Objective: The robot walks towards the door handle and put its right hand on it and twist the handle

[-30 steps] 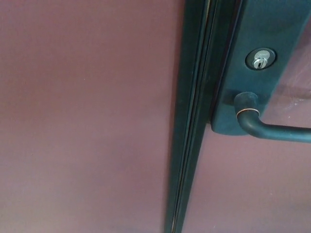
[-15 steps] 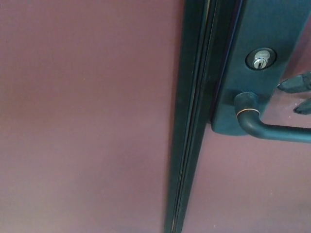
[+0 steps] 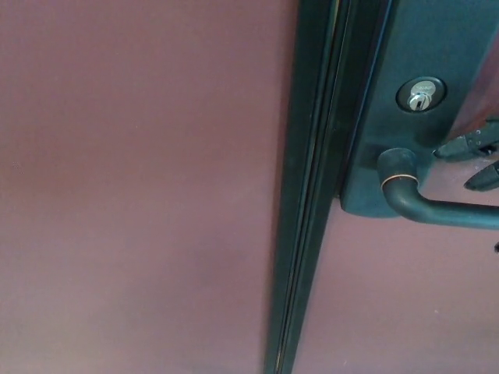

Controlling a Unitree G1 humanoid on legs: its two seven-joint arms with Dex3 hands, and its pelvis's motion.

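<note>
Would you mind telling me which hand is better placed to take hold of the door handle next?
The right hand: its fingers are spread just above the door handle, near the lock plate. The left hand is not in view.

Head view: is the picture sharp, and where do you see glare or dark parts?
Head view: the picture is slightly soft and grainy; the metal keyhole catches a bright glint; the dark door frame and lock plate lose detail in shadow; the door handle shows only a thin light ring; the right hand at the right edge is blurred and cut off.
</note>
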